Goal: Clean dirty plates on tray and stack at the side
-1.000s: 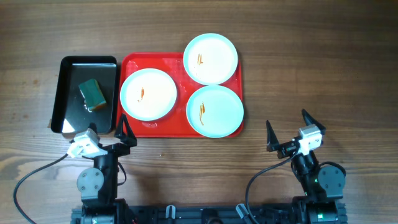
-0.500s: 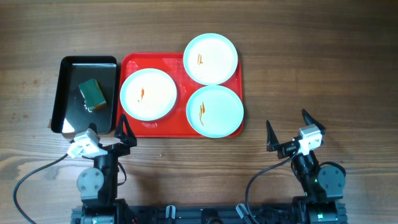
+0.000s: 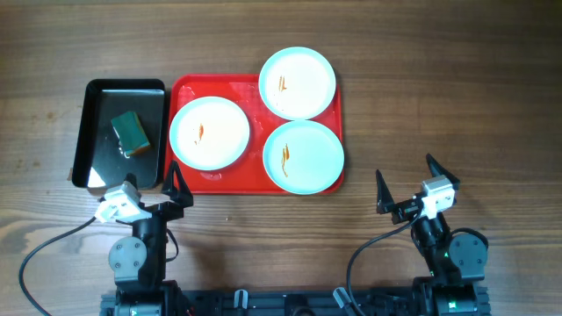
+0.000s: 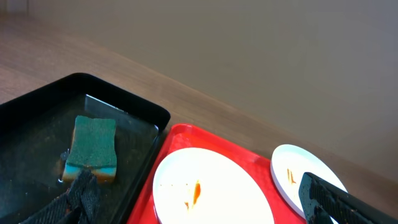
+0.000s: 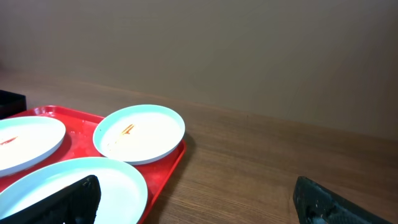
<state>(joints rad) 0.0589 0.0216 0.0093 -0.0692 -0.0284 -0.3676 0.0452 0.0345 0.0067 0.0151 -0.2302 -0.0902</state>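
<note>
Your left tool [image 4: 194,182] stood spread wide and gripped nothing, near the front edges of both trays; your right tool [image 3: 407,178] gaped just as wide, empty, over bare table [image 3: 457,79] well right of the red tray [image 3: 230,181]; three plates [image 3: 209,132] [image 3: 297,82] [image 3: 303,156] lay on that tray, each with an orange smear at its centre; one black tray [image 3: 97,98] sat just beside it on the left, holding one green sponge [image 3: 129,130].

Looking like robot lab: left arm [image 3: 132,254], right arm [image 3: 450,250] sitting mounted at wood table [image 3: 439,105] edge, cables [image 3: 27,260] trailing, plain wall [image 5: 199,50] standing behind.
</note>
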